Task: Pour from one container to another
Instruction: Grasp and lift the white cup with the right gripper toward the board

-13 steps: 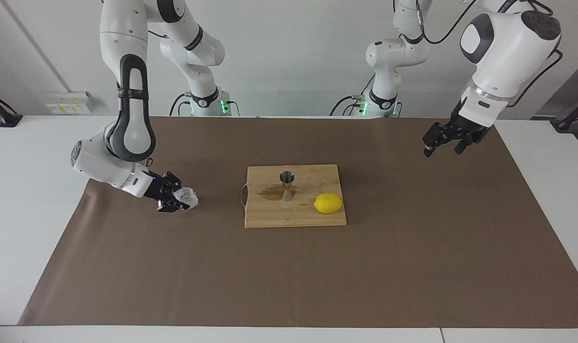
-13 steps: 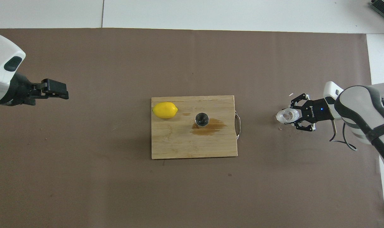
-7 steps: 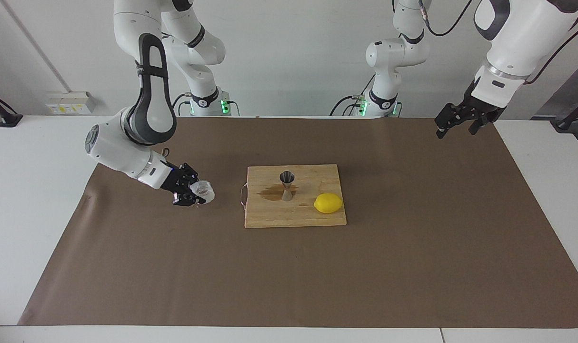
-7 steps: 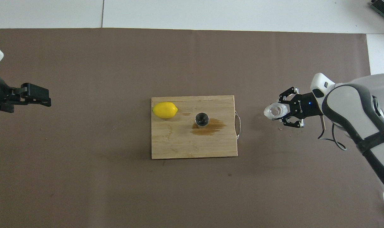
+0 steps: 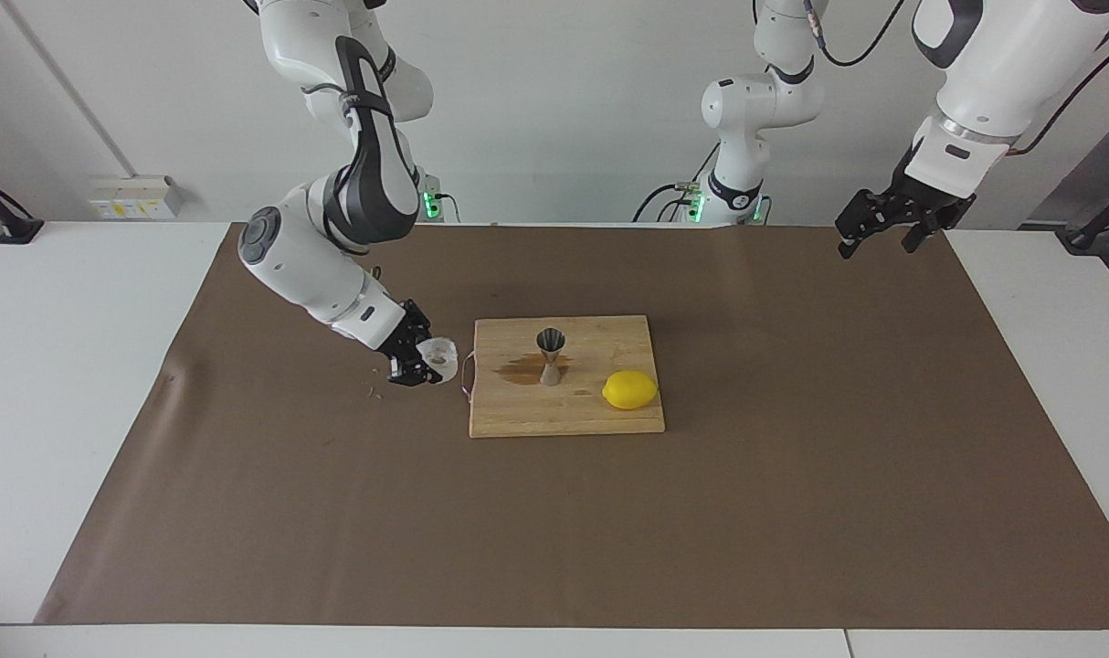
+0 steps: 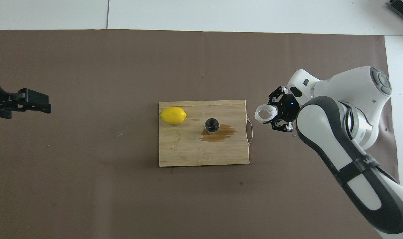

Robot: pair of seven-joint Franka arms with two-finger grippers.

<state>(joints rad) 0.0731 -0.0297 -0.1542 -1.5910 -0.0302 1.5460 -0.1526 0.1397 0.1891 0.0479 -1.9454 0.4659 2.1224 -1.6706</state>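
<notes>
Facing view: right gripper (image 5: pixel 424 358) clamped on the crinkly cup (image 5: pixel 439 353), over the brown mat just beside the cutting board (image 5: pixel 518 411) handle. Steel jigger (image 5: pixel 551 355) upright on the board (brown stain at its foot), lemon (image 5: pixel 629 389) near it.
Overhead view: left gripper (image 6: pixel 39 103) waits over the mat at its arm's end, fingers apart

lemon (image 5: pixel 629 390) beside jigger (image 5: pixel 551 355), mat (image 5: pixel 792 475) bare
</notes>
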